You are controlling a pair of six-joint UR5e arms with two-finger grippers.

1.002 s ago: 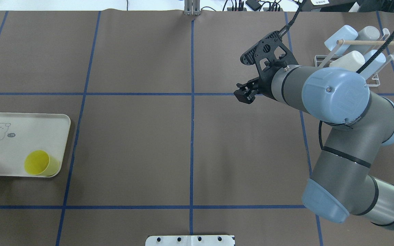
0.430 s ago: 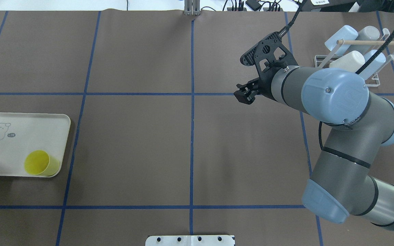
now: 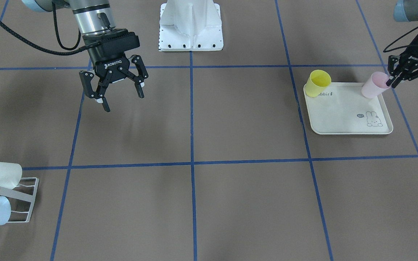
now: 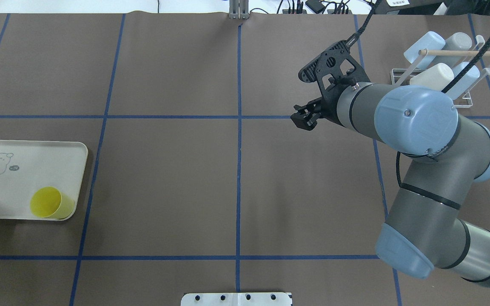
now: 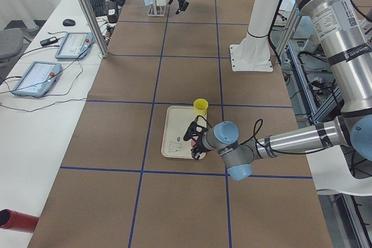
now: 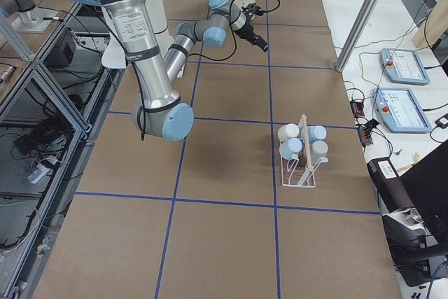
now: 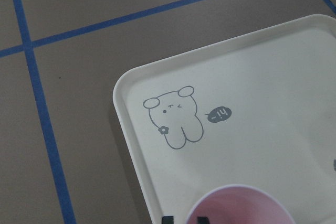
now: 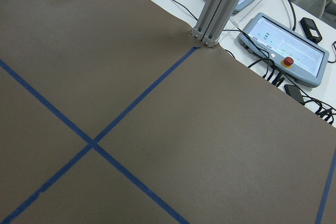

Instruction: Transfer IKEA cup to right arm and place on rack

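Front view, clock directions from there. Cream tray (image 3: 339, 117) with a rabbit print sat at 3 o'clock on the brown worktop (image 3: 249, 203), which was taped with blue grid lines. The pink cup (image 3: 373, 85) stood in the tray's 1 o'clock corner and the yellow cup (image 3: 318, 83) in its 11 o'clock corner, well apart. The left tool (image 3: 390, 82) was at the pink cup's rim. The left wrist view showed one fingertip (image 7: 167, 219) outside the wall and one inside, close together, but I cannot tell if they really clamped it. The cup rested on the tray.

The right arm (image 4: 419, 123) held its right tool (image 3: 122, 100) at 10 o'clock above the worktop, with fingers spread wide and nothing between them. It was well apart from both tray and rack.

The white wire rack (image 3: 27, 203) was at 8 o'clock, cut by the frame edge. It carried four cups (image 6: 299, 141) in white, pale blue and grey under a wooden dowel (image 4: 462, 52). In the overhead view the right arm's black cable (image 4: 479, 46) and its elbow overlapped the rack. The white robot base (image 3: 191, 29) was at 12 o'clock. Control tablets (image 6: 402, 64) lay on the side bench.
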